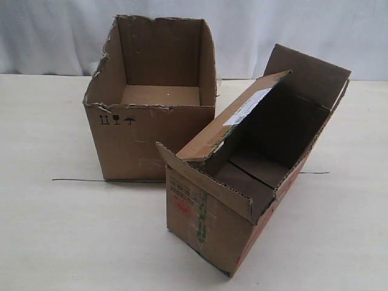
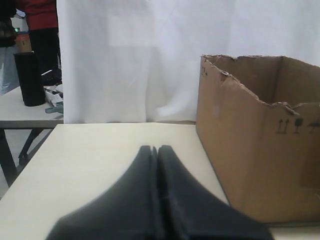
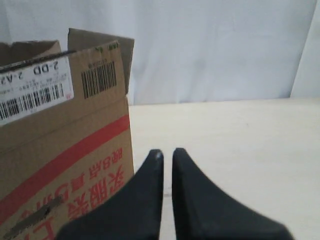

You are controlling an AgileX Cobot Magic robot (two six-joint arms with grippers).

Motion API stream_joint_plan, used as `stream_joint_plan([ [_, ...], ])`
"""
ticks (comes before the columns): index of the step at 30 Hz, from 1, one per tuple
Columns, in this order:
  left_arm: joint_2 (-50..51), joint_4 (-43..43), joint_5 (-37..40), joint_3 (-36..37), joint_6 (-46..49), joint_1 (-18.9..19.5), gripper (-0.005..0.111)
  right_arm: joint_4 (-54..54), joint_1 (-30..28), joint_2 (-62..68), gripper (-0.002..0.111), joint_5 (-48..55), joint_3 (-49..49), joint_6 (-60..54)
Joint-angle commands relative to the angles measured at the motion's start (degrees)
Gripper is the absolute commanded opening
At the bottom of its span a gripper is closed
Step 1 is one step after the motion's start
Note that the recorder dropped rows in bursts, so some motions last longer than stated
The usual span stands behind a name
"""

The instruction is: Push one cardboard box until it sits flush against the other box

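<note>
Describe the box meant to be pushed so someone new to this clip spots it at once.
On the pale table two open brown boxes stand near the middle. The cardboard box is the nearer, narrower one, angled beside the other box. Only it has raised top flaps, a white label on one flap, and red and green side print.

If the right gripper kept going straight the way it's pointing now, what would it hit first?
Probably nothing: ahead of the right gripper lies bare table, then the white curtain. The cardboard box stands off to one side of that line, though depth is hard to judge.
</note>
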Motion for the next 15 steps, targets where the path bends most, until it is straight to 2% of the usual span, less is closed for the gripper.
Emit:
stream_joint_plan([
  [1,-0.2,-0.2,-0.4,0.2,0.0,0.0,0.0,7.1,-0.3,-0.2,0.005,-17.5,0.2,2.3],
  [4,-0.2,-0.2,-0.4,0.2,0.0,0.0,0.0,18.9,-0.3,-0.2,0.005,-36.3,0.2,6.3],
  [5,-0.2,-0.2,-0.4,0.2,0.0,0.0,0.0,30.4,-0.3,-0.2,0.005,-40.0,-0.8,5.0],
  [6,-0.2,-0.2,-0.4,0.2,0.0,0.0,0.0,36.6,-0.3,-0.2,0.005,-37.7,-2.8,0.2],
  [7,-0.2,-0.2,-0.4,0.2,0.0,0.0,0.0,44.4,-0.3,2.4,0.005,-30.9,-7.7,-16.5],
  [8,-0.2,-0.2,-0.4,0.2,0.0,0.0,0.0,46.9,-0.3,5.3,0.005,-26.7,-10.6,-24.9],
  [9,-0.2,-0.2,-0.4,0.2,0.0,0.0,0.0,51.8,-0.3,12.2,0.005,-18.1,-16.4,-36.6],
  [10,-0.2,-0.2,-0.4,0.2,0.0,0.0,0.0,54.4,-0.3,16.8,0.005,-13.4,-19.8,-41.5],
  [11,-0.2,-0.2,-0.4,0.2,0.0,0.0,0.0,56.0,-0.5,27.0,0.005,-4.6,-25.7,-45.5],
  [12,-0.2,-0.2,-0.4,0.2,0.0,0.0,0.0,53.9,-0.5,32.2,0.005,1.1,-29.0,-44.9],
  [13,-0.2,-0.2,-0.4,0.2,0.0,0.0,0.0,43.8,-0.5,41.1,0.005,12.3,-36.1,-35.0],
  [15,-0.2,-0.2,-0.4,0.2,0.0,0.0,0.0,15.1,-0.5,52.6,0.005,30.9,-47.6,-7.2],
])
